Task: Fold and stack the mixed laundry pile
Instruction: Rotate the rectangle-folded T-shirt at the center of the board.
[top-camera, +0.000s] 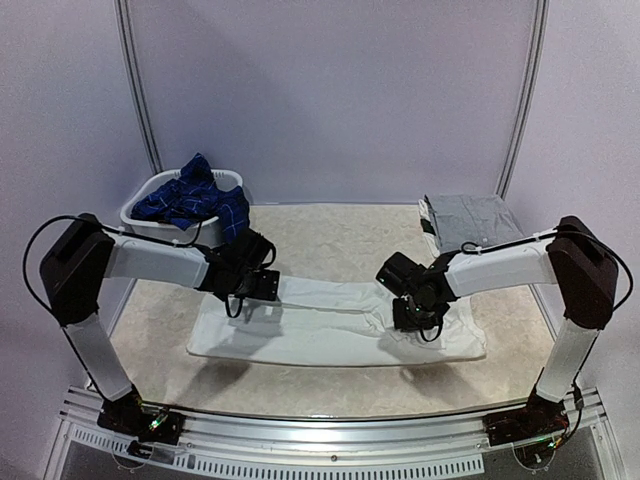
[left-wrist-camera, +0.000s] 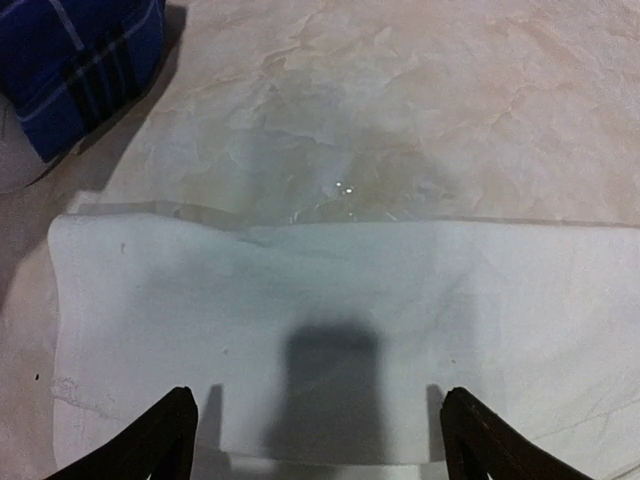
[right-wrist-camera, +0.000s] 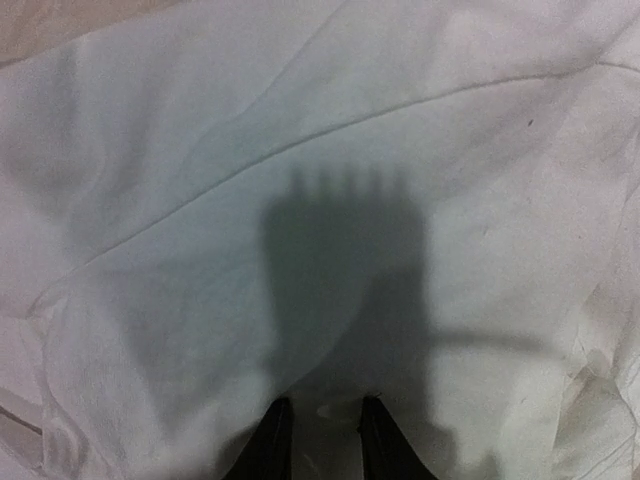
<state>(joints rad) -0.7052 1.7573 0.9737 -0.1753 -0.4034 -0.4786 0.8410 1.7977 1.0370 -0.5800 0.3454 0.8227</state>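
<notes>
1. arms reach inward from both sides, elbows raised and wrists bent down over the white shirt (top-camera: 330, 325), which lies flat across the centre of the table (top-camera: 330, 235)
2. left gripper (left-wrist-camera: 315, 440) hangs over the shirt's left end, jaws wide with nothing between them
3. right gripper (right-wrist-camera: 325, 440) sits low over the right part, jaws only narrowly parted; unclear whether the tips touch cloth
4. navy plaid shirt (top-camera: 195, 200) is heaped in the basket (top-camera: 140, 215) at upper left, hiding what lies beneath; grey folded garment (top-camera: 470, 220) lies at upper right
</notes>
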